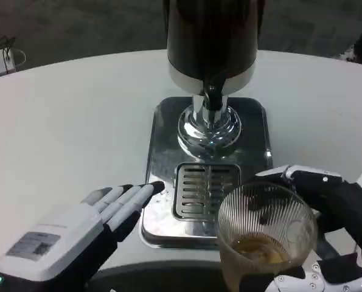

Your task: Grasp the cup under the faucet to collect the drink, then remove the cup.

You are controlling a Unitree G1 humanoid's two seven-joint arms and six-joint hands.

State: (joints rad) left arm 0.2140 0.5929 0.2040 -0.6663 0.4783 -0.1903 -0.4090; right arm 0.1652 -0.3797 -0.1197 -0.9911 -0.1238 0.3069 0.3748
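Even overhead light is washing my white table [65,115] bright, glare is glinting off the chrome dispenser base [208,131], the far floor is staying dim, and everything is looking slightly soft.

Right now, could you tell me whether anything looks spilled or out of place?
Nothing stands out: the cup sits upright in the right robot hand with drink in its bottom, and the drip tray shows no puddle.

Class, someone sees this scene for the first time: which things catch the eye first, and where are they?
The ribbed glass cup, holding a little amber drink, sits low right in the right hand. Behind it stands the dark drink dispenser on its shiny steel base, faucet above the drip grate. The left hand rests flat, low left.
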